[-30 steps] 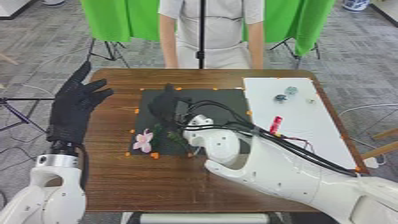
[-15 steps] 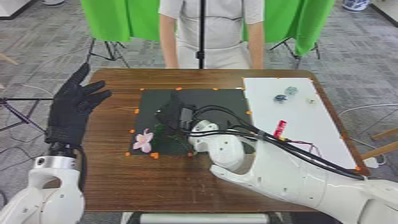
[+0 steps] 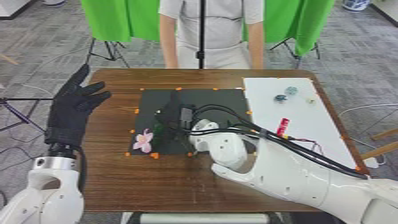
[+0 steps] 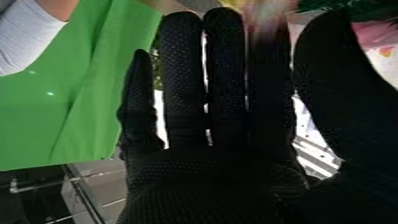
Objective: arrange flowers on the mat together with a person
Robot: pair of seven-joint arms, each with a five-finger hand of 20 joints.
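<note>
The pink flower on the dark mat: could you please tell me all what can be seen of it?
The pink flower has pale pink, pointed petals that spread open, with darker pink toward the middle. It lies near the near left corner of the dark mat. The material may be fabric or plastic. Dark green parts show just to its right, but I cannot tell if they belong to it. No hand visibly touches it.
</note>
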